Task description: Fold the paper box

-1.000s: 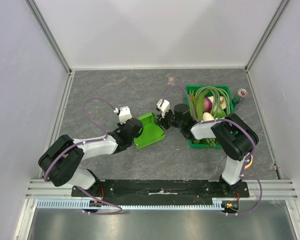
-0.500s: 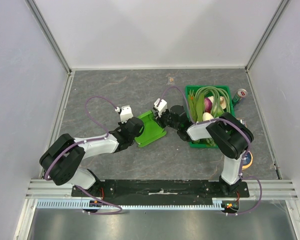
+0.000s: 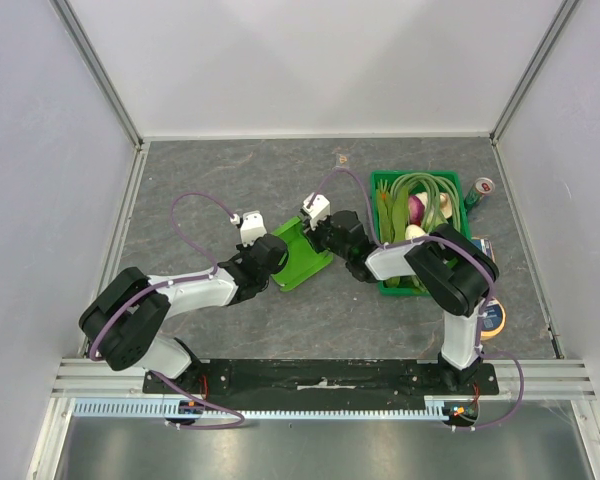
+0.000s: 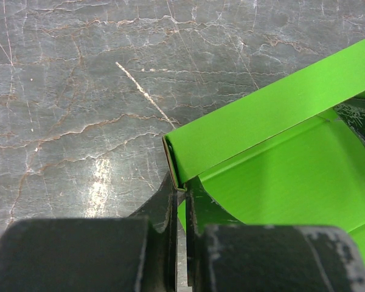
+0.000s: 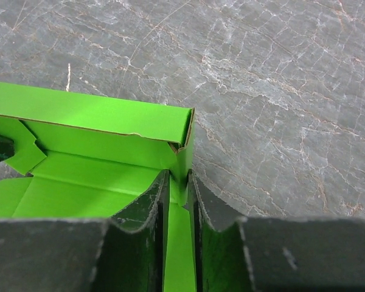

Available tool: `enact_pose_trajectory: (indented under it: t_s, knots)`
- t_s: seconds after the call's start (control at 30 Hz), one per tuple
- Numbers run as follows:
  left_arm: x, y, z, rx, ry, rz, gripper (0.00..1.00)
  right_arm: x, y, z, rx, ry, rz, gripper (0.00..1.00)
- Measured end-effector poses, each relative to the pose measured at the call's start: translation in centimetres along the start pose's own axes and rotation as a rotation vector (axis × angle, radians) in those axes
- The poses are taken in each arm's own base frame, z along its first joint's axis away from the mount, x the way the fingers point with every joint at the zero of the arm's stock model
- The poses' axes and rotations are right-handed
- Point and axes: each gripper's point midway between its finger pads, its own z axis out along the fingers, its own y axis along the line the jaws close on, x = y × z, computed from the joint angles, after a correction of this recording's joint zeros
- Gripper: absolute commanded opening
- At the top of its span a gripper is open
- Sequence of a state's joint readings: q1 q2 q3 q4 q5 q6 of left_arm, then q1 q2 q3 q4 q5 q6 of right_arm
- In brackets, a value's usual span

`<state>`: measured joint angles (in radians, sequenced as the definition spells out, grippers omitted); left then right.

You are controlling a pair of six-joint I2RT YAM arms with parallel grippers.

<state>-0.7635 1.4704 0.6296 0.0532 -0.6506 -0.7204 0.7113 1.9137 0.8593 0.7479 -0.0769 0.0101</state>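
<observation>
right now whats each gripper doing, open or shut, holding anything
left gripper: closed, pinching a wall end of the small lime-green thin card box.
right gripper: slightly open around the other end of the same raised wall.

Grey marbled tabletop (image 3: 230, 180) (white-veined) enclosed by plain white walls (image 3: 310, 60).

This is a robotics lab test cell. Plain white panels (image 3: 310, 60) close in a grey marbled table (image 3: 230, 180) on three sides, joined at the corners by aluminium struts (image 3: 98, 70). A left arm (image 3: 185, 290) and a right arm (image 3: 450, 275) are bolted to a black plate (image 3: 320, 375) on a metal rail (image 3: 80, 378) at the near edge, with purple cables (image 3: 195, 205) looping along them. A crate (image 3: 377, 180) of vegetables and a can (image 3: 482, 187) stand on the table.
</observation>
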Motion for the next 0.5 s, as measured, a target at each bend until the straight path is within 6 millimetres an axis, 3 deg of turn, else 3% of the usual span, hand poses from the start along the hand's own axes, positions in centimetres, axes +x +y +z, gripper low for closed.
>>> enact_pose_trajectory:
  t_s: [0.2,0.4,0.5]
  knots:
    - [0.0,0.0,0.0,0.000,0.001,0.001,0.02,-0.6,-0.1,0.6,0.022,-0.010,0.005,0.34]
    - [0.0,0.0,0.0,-0.002,0.002,0.003,0.02,-1.1,0.0,0.9,0.022,-0.020,0.006,0.20]
    - [0.0,0.0,0.0,-0.003,0.002,0.003,0.02,-1.1,-0.1,1.0,0.023,-0.018,0.003,0.25]
